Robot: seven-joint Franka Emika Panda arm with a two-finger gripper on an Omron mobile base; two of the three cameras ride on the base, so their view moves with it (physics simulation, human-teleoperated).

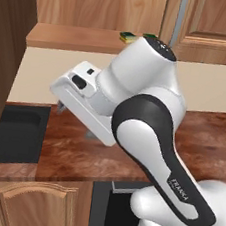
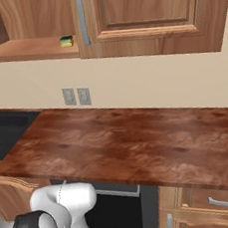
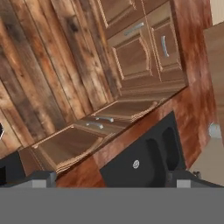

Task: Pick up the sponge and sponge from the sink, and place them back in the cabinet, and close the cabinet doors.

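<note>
The gripper (image 3: 107,177) has its jaws wide apart and holds nothing; it looks down at the black sink (image 3: 148,157) set in the brown counter (image 2: 139,138). One sponge (image 2: 66,41) lies on the open cabinet's shelf (image 2: 23,50), just beside the closed cabinet door (image 2: 147,12). A second green-topped sponge (image 1: 150,36) sits next to it.

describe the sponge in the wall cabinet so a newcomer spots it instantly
Start at the wall cabinet hung above the brown countertop, and look along its open lower shelf. Near the shelf's right end, just left of the cabinet door, sits the sponge. It is a small flat block, dark green over yellow, a bright-coloured thing against all that wood.
</note>
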